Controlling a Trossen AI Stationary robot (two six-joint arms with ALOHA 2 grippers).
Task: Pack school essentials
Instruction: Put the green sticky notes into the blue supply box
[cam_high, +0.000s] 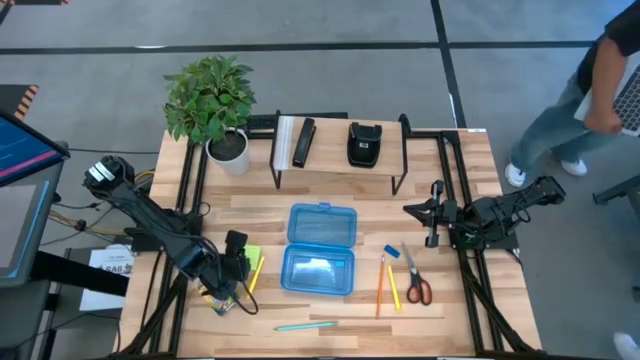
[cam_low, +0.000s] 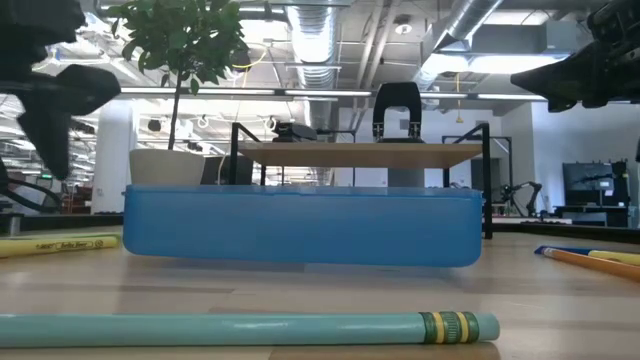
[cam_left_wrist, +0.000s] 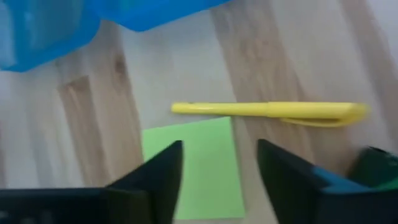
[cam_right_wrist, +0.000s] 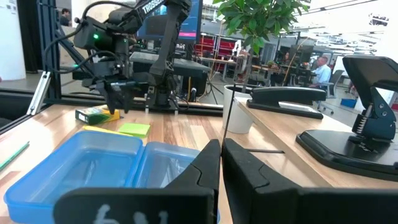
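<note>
Lime-green sticky-note pad is lying flat on the table, left of the open blue box, a yellow highlighter just beside it. Left claw is hovering over the pad, fingers apart, gripping nothing. Right claw is waiting at the right side, fingers together.
</note>
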